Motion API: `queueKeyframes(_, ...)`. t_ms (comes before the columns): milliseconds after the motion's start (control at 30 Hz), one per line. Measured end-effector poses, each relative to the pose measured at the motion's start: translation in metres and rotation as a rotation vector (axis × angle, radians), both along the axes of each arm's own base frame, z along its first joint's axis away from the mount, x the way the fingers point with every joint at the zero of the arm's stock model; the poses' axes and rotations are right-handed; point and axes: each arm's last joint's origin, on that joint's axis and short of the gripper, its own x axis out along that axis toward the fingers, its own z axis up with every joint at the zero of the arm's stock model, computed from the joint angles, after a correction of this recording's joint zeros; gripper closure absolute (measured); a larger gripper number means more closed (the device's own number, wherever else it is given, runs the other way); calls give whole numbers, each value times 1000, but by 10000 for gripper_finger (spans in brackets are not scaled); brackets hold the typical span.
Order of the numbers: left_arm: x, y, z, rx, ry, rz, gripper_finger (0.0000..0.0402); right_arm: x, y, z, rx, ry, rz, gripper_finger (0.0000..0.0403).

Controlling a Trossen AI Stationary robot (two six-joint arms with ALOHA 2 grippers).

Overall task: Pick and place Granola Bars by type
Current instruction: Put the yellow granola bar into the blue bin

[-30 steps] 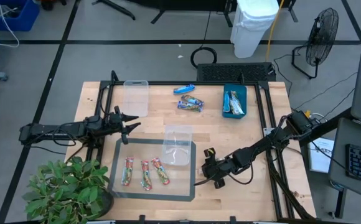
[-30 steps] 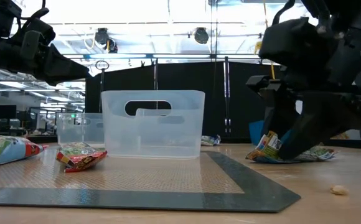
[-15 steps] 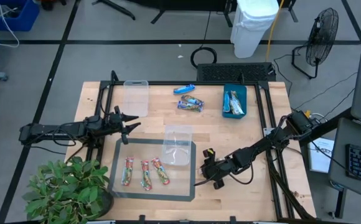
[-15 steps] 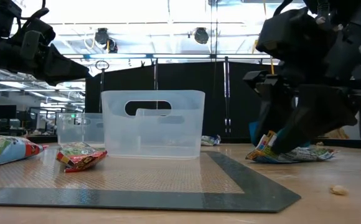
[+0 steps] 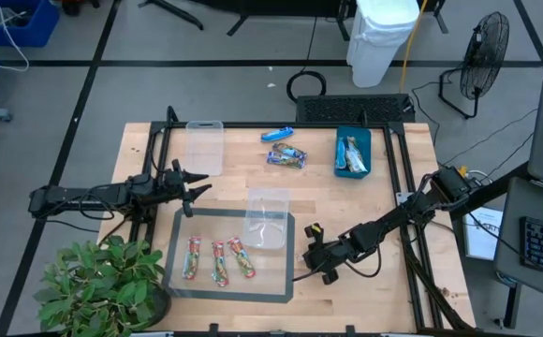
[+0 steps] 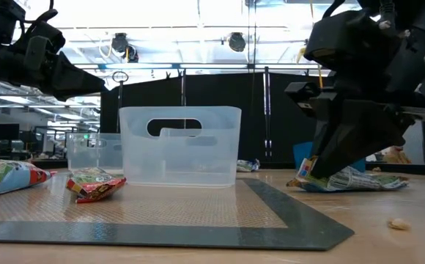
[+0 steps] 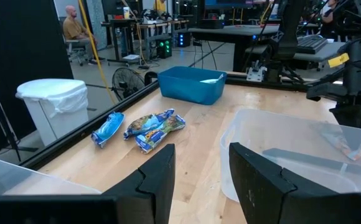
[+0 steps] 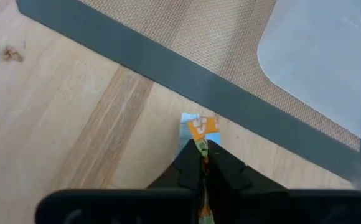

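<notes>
Right gripper (image 8: 202, 163) pinches 1 tan-gold bar (image 8: 199, 127) lower center, left gripper (image 7: 199, 165) idles half-open; lift cleanly before carrying.

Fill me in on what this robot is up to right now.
It is sorting granola bars. The right gripper is shut on a tan-gold bar, low over the wood beside the grey mat. Three red-and-green bars lie on that mat, next to a clear tub. The left gripper is open above the table's left side. Three more bars lie loose at the far edge, near the teal tray.
</notes>
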Motion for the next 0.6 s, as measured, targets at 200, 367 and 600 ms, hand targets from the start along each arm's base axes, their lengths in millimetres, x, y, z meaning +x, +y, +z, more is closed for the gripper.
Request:
queueKeyframes(200, 0, 0, 0, 0, 0, 0, 245, -3, -2, 9, -12, -8, 17, 400)
queueKeyframes(367, 0, 0, 0, 0, 0, 0, 245, -10, -9, 34, -7, -41, 13, 401)
queueKeyframes(600, 0, 0, 0, 0, 0, 0, 245, -33, -39, 70, 32, -179, -25, 402)
